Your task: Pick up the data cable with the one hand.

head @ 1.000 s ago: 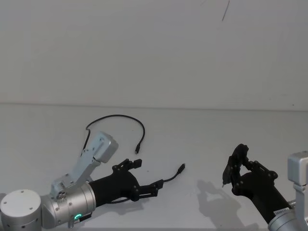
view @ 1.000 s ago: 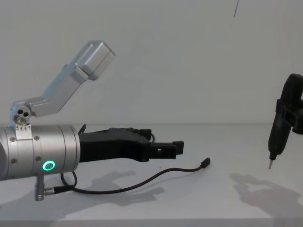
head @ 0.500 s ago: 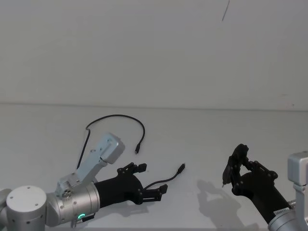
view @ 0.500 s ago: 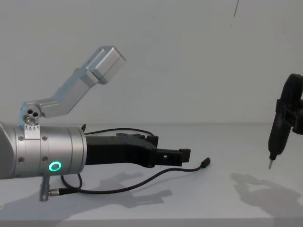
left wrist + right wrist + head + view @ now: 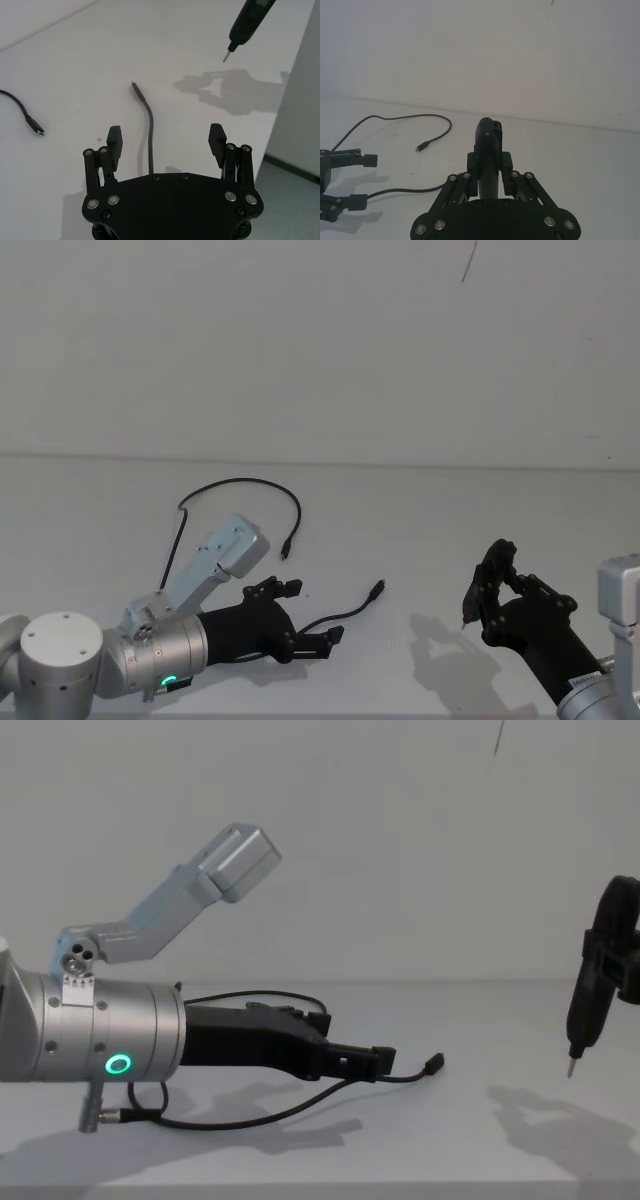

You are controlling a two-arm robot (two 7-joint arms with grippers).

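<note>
Left end effector: the left end effector [image 5: 315, 612] is hovering low over the counter [image 5: 420, 530] at the near left and reaching forward and to the right from its silver wrist, where the green ring is glowing.
Left fingers: they are standing spread wide. In the left wrist view [image 5: 165, 132] a stretch of the data cable [image 5: 148, 120] is running out from under the palm between them and touching neither.
Data cable: the cable [image 5: 245, 481] is lying loose on the counter. From under the left end effector it is running forward and right to one plug, which is resting just ahead of the fingertips. The rest is curving back behind the left arm in a wide arc, with the other plug lying farther back on the counter.
Chest view: the cable [image 5: 300, 1097] is sagging along the counter [image 5: 470, 1050] beneath the left end effector [image 5: 375, 1062], with its plug pointing right, just past the fingertips.
Right end effector: the right end effector [image 5: 495, 585] is hanging at the near right, well apart from the cable, and is pinching a black pen-shaped tool [image 5: 478, 590].
Pen-shaped tool: the tool [image 5: 582, 1010] is pointing its metal tip down, clear of the counter, and casting a shadow below.
</note>
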